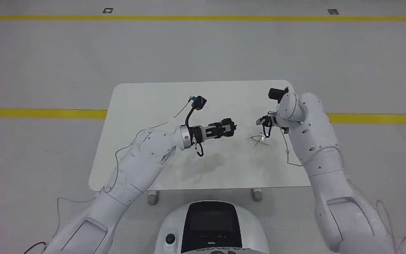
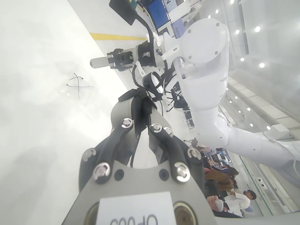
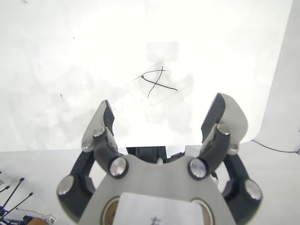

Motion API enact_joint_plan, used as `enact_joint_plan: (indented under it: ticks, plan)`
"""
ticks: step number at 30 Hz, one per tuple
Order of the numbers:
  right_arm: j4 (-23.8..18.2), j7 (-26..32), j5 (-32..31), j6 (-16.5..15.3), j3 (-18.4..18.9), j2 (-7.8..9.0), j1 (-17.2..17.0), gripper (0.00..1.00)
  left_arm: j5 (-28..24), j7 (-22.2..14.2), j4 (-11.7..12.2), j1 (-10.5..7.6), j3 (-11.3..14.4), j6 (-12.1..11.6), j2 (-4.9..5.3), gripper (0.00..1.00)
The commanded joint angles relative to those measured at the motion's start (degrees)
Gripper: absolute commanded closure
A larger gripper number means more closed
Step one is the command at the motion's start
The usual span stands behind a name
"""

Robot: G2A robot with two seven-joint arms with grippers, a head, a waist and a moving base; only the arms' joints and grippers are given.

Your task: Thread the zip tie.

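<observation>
**Approach to the pick.** Three black zip ties point(image 3: 155, 83) lay crossed on a clear sheet point(image 3: 168, 95), right of the middle of the table point(image 1: 158, 108), and neither arm touched them. The right gripper point(image 3: 163, 101) hung above and just short of them, its fingers point(image 3: 213, 113) spread wide and empty. The left gripper point(image 2: 137, 95) was held roughly level over the table's middle and pointed toward the ties. Its fingers were clenched together, with nothing discernible between them.

To do the step well, the right fingers should probably come down astride one strap only, away from the crossing, so that the other ties are not dragged along. A thin strap lying flat is apt to slip, so closing low against the sheet seems wise. The head should be left free for threading.
</observation>
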Motion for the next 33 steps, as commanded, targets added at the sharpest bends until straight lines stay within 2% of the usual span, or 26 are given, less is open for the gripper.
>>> enact_joint_plan:
  ticks: [1, 5, 14, 22, 24, 30, 31, 32, 33]
  plan:
    - [-0.4, -1.9, 0.8, -0.4, 0.1, -0.01, -1.0, 0.00, 0.0, 0.0, 0.0, 0.00, 0.0, 0.0, 0.00, 1.00]
    - [-0.9, -1.8, 1.2, 0.2, -0.6, -0.20, -1.6, 0.00, 0.0, 0.0, 0.0, 0.00, 0.0, 0.0, 0.00, 1.00]
    - [2.6, -1.4, 2.2, 0.2, -1.4, -1.64, -0.6, 0.00, 0.0, 0.0, 0.0, 0.00, 0.0, 0.0, 0.00, 1.00]
    - [2.5, -1.7, 1.8, 0.2, -0.9, -1.75, -0.6, 0.00, 0.0, 0.0, 0.0, 0.00, 0.0, 0.0, 0.00, 1.00]
    - [2.3, -3.9, 1.6, 0.1, -1.0, -1.74, -1.5, 0.00, 0.0, 0.0, 0.0, 0.00, 0.0, 0.0, 0.00, 1.00]
    - [1.4, -4.3, 0.6, 0.2, -0.7, -2.06, -2.7, 0.00, 0.0, 0.0, 0.0, 0.00, 0.0, 0.0, 0.00, 1.00]
    - [1.3, -4.3, 0.6, 0.2, -0.6, -2.13, -2.8, 0.13, 0.0, 0.0, 0.0, 0.00, 0.0, 0.0, 0.00, 1.00]
    - [1.1, -4.2, 0.5, 0.2, -0.5, -2.21, -2.9, 0.40, 0.0, 0.0, 0.0, 0.00, 0.0, 0.0, 0.00, 1.00]
    - [0.9, -4.2, 0.5, 0.2, -0.4, -2.31, -3.1, 0.51, 0.0, 0.0, 0.0, 0.00, 0.0, 0.0, 0.00, 1.00]
